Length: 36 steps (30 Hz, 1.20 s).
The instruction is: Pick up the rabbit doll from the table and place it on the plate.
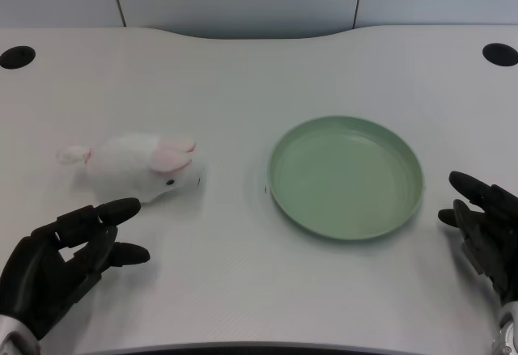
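The white rabbit doll [139, 168] lies on its side at the left of the white worktop [243, 72], well apart from the green plate [346, 176] on the right. The left hand [61, 262] sits near the doll, at the near left, with fingers spread and holding nothing. It does not touch the doll.

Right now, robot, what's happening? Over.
Left robot hand open, near rabbit doll. Doll lying on table, untouched. Plate empty, path clear.
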Tool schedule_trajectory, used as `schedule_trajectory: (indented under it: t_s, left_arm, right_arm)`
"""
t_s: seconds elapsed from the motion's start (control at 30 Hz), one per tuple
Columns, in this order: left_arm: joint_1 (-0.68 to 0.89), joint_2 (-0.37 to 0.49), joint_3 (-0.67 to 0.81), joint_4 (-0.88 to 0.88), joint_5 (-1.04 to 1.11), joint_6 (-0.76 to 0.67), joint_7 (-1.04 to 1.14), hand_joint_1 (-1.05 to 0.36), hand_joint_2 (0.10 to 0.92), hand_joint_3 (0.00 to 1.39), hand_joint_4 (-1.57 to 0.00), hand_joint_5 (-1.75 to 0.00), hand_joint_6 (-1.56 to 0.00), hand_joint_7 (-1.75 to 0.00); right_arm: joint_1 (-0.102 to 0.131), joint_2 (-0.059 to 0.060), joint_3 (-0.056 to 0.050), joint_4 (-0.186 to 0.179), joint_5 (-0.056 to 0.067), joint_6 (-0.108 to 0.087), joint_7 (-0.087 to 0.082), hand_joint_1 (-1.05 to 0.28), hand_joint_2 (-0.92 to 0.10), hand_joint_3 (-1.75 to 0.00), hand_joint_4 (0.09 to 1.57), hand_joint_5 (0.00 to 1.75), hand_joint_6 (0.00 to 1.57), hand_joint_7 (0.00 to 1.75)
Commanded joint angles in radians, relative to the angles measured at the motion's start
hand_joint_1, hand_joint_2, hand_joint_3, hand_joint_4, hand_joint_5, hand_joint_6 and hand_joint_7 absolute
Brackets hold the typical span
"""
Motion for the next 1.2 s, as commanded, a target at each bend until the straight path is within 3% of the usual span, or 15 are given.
schedule_trajectory:
  t_s: [0.03, 0.1, 0.17, 0.27, 0.4, 0.5, 0.6, 0.7, 0.8, 0.87, 0.93, 1.1, 1.2]
  left_arm:
    - [0.018, 0.004, 0.008, -0.004, -0.003, 0.009, 0.011, -0.62, 0.921, 0.32, -0.61, -1.01, -0.93, 0.00]
    - [0.022, 0.006, 0.006, -0.004, -0.002, 0.007, 0.004, -0.62, 0.921, 0.33, -0.61, -1.00, -0.92, 0.00]
    - [0.025, 0.007, 0.005, -0.006, -0.006, 0.011, -0.003, -0.62, 0.921, 0.35, -0.60, -1.00, -0.91, 0.00]
    - [0.030, 0.009, 0.001, -0.009, -0.003, 0.006, -0.009, -0.62, 0.921, 0.37, -0.59, -1.00, -0.90, 0.00]
    - [0.033, 0.003, 0.000, -0.021, -0.005, 0.019, 0.004, -0.63, 0.921, 0.35, -0.59, -1.01, -0.90, 0.00]
    - [0.031, 0.003, 0.000, -0.018, -0.001, 0.018, 0.007, -0.62, 0.921, 0.34, -0.59, -1.02, -0.90, 0.00]
    - [0.027, 0.006, 0.000, -0.012, 0.006, 0.014, 0.010, -0.63, 0.921, 0.32, -0.60, -1.03, -0.91, -0.01]
    - [0.019, 0.010, 0.003, -0.003, 0.014, -0.005, 0.011, -0.64, 0.921, 0.31, -0.61, -1.04, -0.92, -0.01]
    - [-0.003, 0.023, 0.002, -0.002, 0.032, -0.050, 0.003, -0.66, 0.921, 0.30, -0.61, -1.04, -0.93, -0.01]
    - [-0.010, 0.055, -0.018, -0.027, 0.091, -0.089, 0.014, -0.67, 0.921, 0.32, -0.59, -1.03, -0.92, -0.01]
    - [-0.023, 0.113, -0.045, -0.055, 0.155, -0.121, -0.002, -0.68, 0.921, 0.34, -0.56, -1.02, -0.88, 0.00]
    - [-0.110, 0.271, -0.117, -0.103, 0.343, -0.199, -0.005, -0.69, 0.921, 0.16, -0.50, -0.79, -0.68, 0.00]
    - [-0.186, 0.341, -0.160, -0.079, 0.459, -0.284, 0.024, -0.71, 0.921, 0.11, -0.43, -0.70, -0.61, 0.00]
  right_arm:
    - [-0.006, -0.006, -0.003, 0.005, 0.003, 0.003, -0.017, -0.30, -0.92, -0.30, 0.68, 0.85, 0.95, 0.01]
    - [-0.006, -0.006, -0.001, 0.006, -0.001, 0.001, -0.021, -0.29, -0.92, -0.30, 0.68, 0.84, 0.95, 0.01]
    - [-0.008, -0.004, -0.003, 0.004, 0.003, 0.011, -0.016, -0.30, -0.92, -0.30, 0.68, 0.84, 0.95, 0.01]
    - [-0.007, -0.006, 0.001, -0.002, -0.001, 0.025, -0.019, -0.33, -0.92, -0.30, 0.68, 0.83, 0.94, 0.01]
    - [-0.006, -0.006, -0.002, 0.000, 0.003, 0.009, -0.012, -0.30, -0.92, -0.29, 0.68, 0.82, 0.95, 0.01]
    - [-0.005, -0.011, 0.007, -0.003, -0.012, 0.015, -0.028, -0.30, -0.92, -0.30, 0.66, 0.82, 0.94, 0.00]
    - [-0.007, -0.008, 0.004, -0.003, -0.006, 0.019, -0.023, -0.31, -0.92, -0.30, 0.66, 0.81, 0.94, 0.00]
    - [-0.009, -0.006, 0.009, -0.004, -0.009, 0.018, -0.026, -0.32, -0.92, -0.30, 0.67, 0.82, 0.94, 0.00]
    - [-0.007, -0.006, 0.020, -0.010, -0.021, 0.030, -0.041, -0.33, -0.92, -0.29, 0.66, 0.82, 0.93, 0.00]
    - [-0.004, -0.008, 0.028, -0.010, -0.027, 0.022, -0.046, -0.33, -0.92, -0.30, 0.65, 0.82, 0.92, 0.00]
    - [-0.001, -0.009, 0.039, -0.012, -0.037, 0.023, -0.064, -0.34, -0.92, -0.30, 0.65, 0.82, 0.92, 0.00]
    - [0.004, 0.002, 0.041, -0.020, -0.032, 0.037, -0.070, -0.35, -0.92, -0.30, 0.62, 0.80, 0.91, 0.00]
    - [0.005, 0.002, 0.043, -0.021, -0.033, 0.033, -0.066, -0.34, -0.92, -0.31, 0.62, 0.80, 0.91, 0.00]
